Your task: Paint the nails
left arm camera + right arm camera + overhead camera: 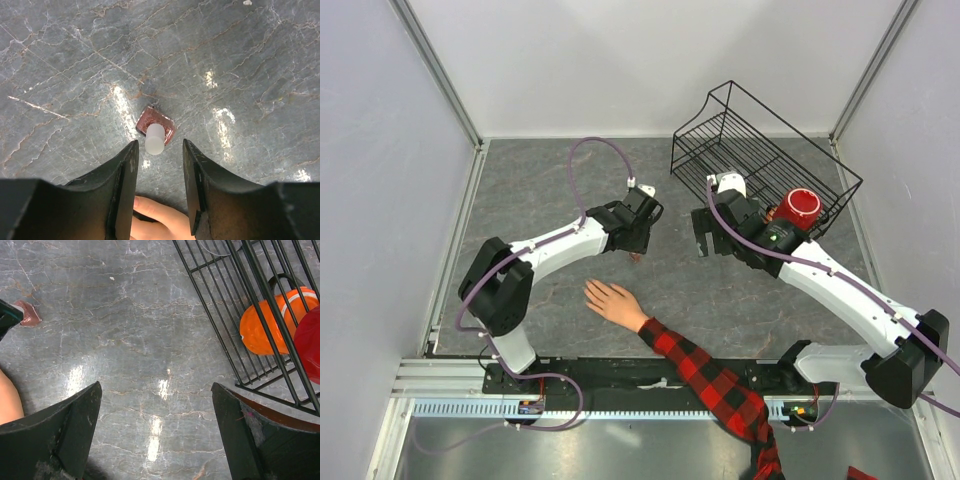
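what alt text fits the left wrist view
A tiny dark red bottle with a white cap sits on the grey marbled table, ahead of the left gripper, its black fingers open. A pale skin-coloured hand shows at the bottom edge, between them.

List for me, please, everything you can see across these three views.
bottle: one, dark red with white cap, on the table under the left end effector
wire basket: one, black, far right, tilted
cup: one, red, in the basket
orange object: one, white stripe, beside the cup
table: one, grey marbled
hand: one, pale, on the table, near centre
sleeve: one, red-and-black plaid
left end effector: one, black, open
right end effector: one, black, open
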`<action>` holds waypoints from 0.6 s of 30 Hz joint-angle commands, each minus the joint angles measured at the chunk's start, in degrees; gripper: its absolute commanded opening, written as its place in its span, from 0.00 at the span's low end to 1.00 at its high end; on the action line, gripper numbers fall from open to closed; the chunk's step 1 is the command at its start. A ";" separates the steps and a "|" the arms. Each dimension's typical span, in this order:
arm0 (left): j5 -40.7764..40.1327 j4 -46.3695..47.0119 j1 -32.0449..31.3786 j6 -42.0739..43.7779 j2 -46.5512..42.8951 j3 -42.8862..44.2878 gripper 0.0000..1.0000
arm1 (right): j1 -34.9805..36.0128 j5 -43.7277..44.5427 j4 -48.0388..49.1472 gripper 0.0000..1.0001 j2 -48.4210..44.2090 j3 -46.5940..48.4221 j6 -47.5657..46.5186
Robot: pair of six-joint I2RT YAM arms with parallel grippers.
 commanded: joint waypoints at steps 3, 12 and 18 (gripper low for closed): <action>-1.87 2.78 -0.24 -1.58 2.07 0.76 0.44 | 0.01 -0.32 1.42 0.98 -1.70 -0.69 -0.54; -2.22 3.48 -0.24 -0.62 2.08 0.76 0.09 | 0.01 -1.81 2.13 0.98 -1.70 -1.66 -0.71; 12.31 0.41 -0.24 5.79 -5.73 1.64 0.02 | 0.01 -12.59 5.46 0.98 -2.58 -3.15 -3.96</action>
